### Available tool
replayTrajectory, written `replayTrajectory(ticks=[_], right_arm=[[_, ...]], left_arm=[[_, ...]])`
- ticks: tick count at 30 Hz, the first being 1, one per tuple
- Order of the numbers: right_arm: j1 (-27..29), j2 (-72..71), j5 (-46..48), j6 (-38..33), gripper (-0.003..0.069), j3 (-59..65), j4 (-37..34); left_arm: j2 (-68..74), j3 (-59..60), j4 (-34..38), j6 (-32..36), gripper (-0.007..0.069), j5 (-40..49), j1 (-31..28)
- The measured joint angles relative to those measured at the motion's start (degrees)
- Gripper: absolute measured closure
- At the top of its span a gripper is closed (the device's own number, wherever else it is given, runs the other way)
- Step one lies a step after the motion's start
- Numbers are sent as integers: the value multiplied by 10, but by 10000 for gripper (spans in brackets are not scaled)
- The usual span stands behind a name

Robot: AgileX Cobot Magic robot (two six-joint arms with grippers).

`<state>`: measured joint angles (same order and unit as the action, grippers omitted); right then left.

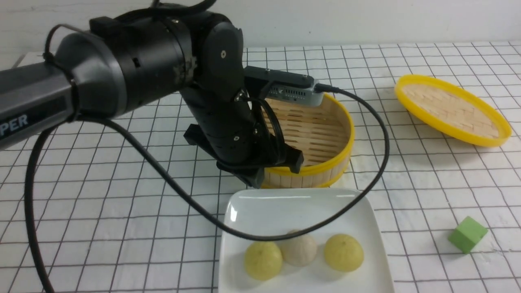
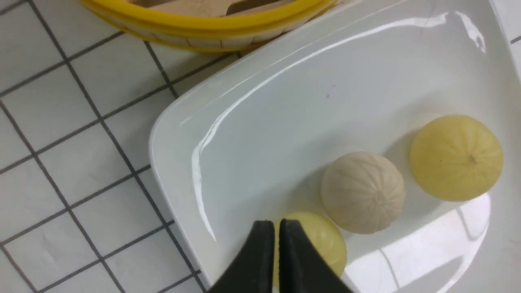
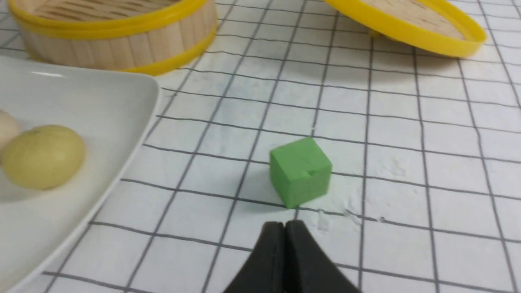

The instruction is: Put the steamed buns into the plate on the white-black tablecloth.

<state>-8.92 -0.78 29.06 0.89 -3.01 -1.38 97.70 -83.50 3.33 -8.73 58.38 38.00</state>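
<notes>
While white-black tablecloth [image 1: 122,228] is covering whole table, thin grid lying flat, pale wall [image 1: 366,20] is running behind at 12 o'clock. Left arm [image 1: 122,69] is reaching in from 9 o'clock. Plate [image 1: 260,203] is sitting at 6 o'clock. Bamboo steamer [image 1: 325,134] is standing just beside plate at its 12. Lid [image 1: 452,110] is lying at plate's 2, well apart. Steamed buns [image 1: 300,249] are resting in row on plate. Green cube [image 1: 467,234] is sitting at plate's 3. Left gripper [image 2: 276,228] is hanging over yellow bun [image 2: 321,240], fingers nearly touching, holding nothing. Right gripper [image 3: 284,228] is pointing at cube, fingers pressed together, empty.
</notes>
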Motion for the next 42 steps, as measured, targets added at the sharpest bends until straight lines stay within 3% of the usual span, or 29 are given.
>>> replayTrajectory(ticks=[7, 20, 26, 28, 30, 31, 34, 38, 42], right_arm=[[82, 0, -47, 0, 646, 38, 9], [107, 0, -52, 0, 636, 38, 10], [108, 0, -52, 0, 629, 38, 10], [108, 0, -52, 0, 624, 38, 10], [108, 0, -52, 0, 621, 38, 14], [108, 0, -52, 0, 620, 38, 10], [108, 0, -52, 0, 615, 38, 14], [108, 0, -52, 0, 610, 38, 14], [108, 0, -52, 0, 604, 38, 14]], left_arm=[[-95, 0, -29, 0, 576, 11, 0], [-318, 2, -95, 0, 575, 126, 0], [-420, 113, -87, -6, 622, 125, 0], [-463, 198, -80, -11, 622, 87, 0], [-505, 292, -71, -18, 622, -12, 0], [-508, 300, -70, -19, 622, -12, 0], [-552, 424, -62, -54, 622, -215, 0], [-565, 489, -61, -78, 622, -383, 0], [-565, 508, -61, -86, 622, -438, 0]])
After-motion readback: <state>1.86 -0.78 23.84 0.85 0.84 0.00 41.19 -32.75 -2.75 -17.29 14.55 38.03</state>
